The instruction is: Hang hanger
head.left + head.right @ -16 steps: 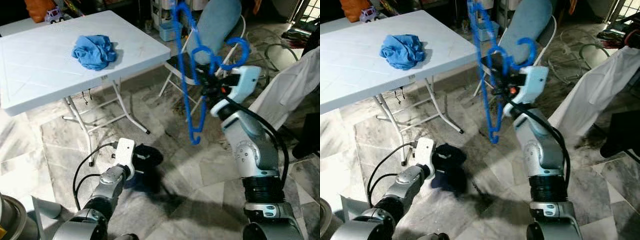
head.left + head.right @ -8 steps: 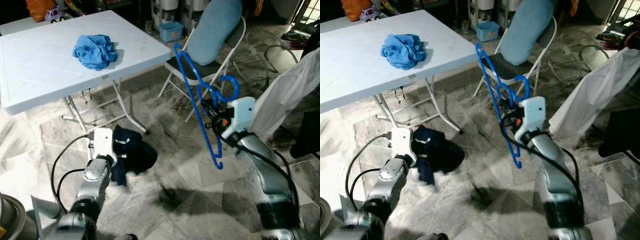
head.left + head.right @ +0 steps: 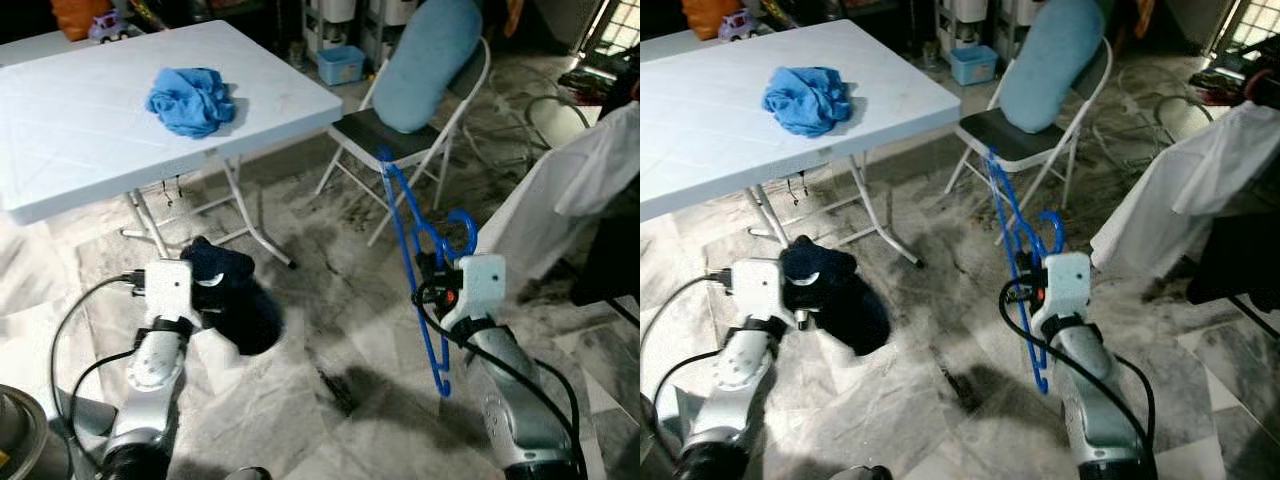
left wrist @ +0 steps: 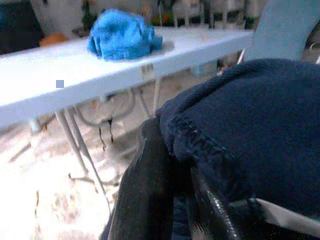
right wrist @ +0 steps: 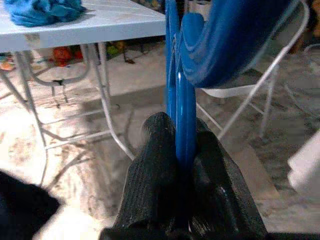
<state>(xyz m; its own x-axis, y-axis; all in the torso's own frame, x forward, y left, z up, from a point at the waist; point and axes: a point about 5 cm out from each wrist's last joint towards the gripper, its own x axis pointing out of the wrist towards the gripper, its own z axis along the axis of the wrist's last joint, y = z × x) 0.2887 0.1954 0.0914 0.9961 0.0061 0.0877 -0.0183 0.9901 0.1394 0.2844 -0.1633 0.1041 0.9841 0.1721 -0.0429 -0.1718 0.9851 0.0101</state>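
Right gripper (image 5: pixel 182 165) clamps blue hanger (image 3: pixel 420 265), held low over marble floor (image 3: pixel 330 330) near folding chair (image 3: pixel 420 110). Left gripper (image 4: pixel 170 185) seemingly pinches dark navy garment (image 3: pixel 225 290) beside white table (image 3: pixel 90 130) bearing blue cloth (image 3: pixel 190 100).

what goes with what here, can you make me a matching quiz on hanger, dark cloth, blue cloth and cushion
Things:
1. hanger
2. dark cloth
3. blue cloth
4. cushion

Places:
A. on the table
B. in the left hand
C. on the chair
D. in the right hand

Pairs: 1-D, 2-B, 3-A, 4-C
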